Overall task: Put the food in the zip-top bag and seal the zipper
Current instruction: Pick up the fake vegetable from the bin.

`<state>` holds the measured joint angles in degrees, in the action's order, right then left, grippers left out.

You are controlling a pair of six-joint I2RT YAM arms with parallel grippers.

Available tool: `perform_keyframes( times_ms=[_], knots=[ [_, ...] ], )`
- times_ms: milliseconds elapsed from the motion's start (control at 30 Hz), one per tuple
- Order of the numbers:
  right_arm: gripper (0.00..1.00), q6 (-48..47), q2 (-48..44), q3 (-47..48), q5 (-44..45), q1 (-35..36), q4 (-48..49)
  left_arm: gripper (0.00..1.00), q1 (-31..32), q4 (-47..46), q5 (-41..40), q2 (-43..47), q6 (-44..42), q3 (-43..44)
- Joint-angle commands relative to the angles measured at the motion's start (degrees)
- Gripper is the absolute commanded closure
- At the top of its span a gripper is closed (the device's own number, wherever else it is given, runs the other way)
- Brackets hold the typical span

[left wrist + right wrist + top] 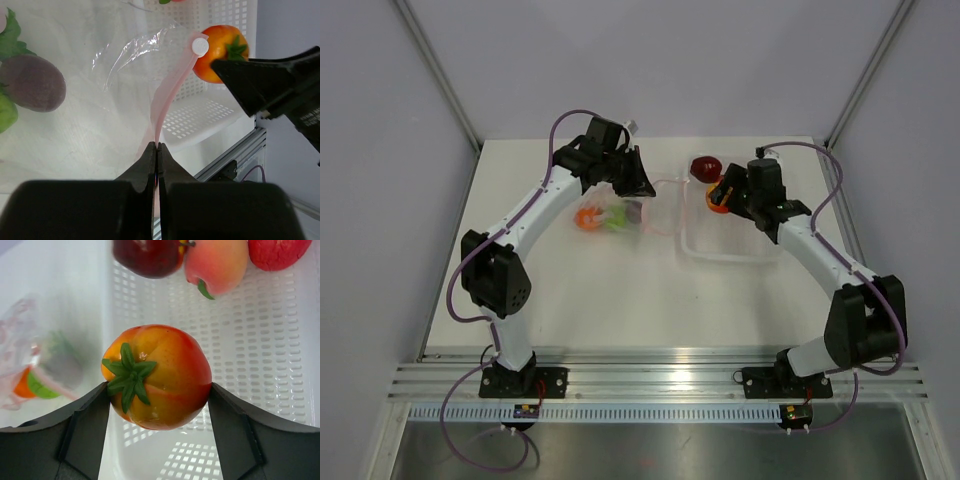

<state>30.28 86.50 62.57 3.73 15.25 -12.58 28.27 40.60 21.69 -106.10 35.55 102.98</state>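
Observation:
The zip-top bag [620, 212] lies left of centre, holding orange, green and dark purple [32, 82] food. My left gripper [157, 146] is shut on its pinkish-red zipper [167, 95] and holds that edge up; it also shows in the top view [638, 186]. A white slider [200, 46] sits at the strip's far end. My right gripper [159, 390] is shut on an orange-red toy tomato [157, 376] with a green stem, held above the tray's left side [718, 198], close to the bag's mouth.
A white perforated tray [270, 350] stands right of the bag [730, 250]. At its far end lie a dark red fruit [150, 257], a peach [216, 265] and a red fruit [277, 252]. Enclosure walls stand on both sides.

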Motion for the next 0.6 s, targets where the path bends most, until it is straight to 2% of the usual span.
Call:
perform_keyframes(
  times_ms=[0, 133, 233, 433, 567],
  knots=[
    [0.35, 0.22, -7.12, -0.17, -3.28, 0.13, -1.03, 1.0, -0.23, -2.1, 0.37, 1.17, -0.48, 1.17],
    [0.36, -0.05, -12.22, 0.63, -3.38, 2.59, -2.8, 1.0, -0.23, -2.37, 0.72, 0.81, -0.13, 1.61],
    [0.35, 0.39, -12.58, 1.85, -3.46, 5.66, -3.15, 1.0, -0.15, -2.63, 0.72, 0.81, 0.13, 1.61],
    [0.35, 1.18, -7.5, 5.37, -3.46, 12.78, -1.93, 1.0, -0.15, -1.84, 0.63, 0.72, 0.48, 3.54],
    [0.35, 1.97, -3.98, 6.6, -3.46, 14.1, 0.27, 1.0, -0.23, -0.88, 1.07, 1.16, 0.83, 5.12]
  ],
)
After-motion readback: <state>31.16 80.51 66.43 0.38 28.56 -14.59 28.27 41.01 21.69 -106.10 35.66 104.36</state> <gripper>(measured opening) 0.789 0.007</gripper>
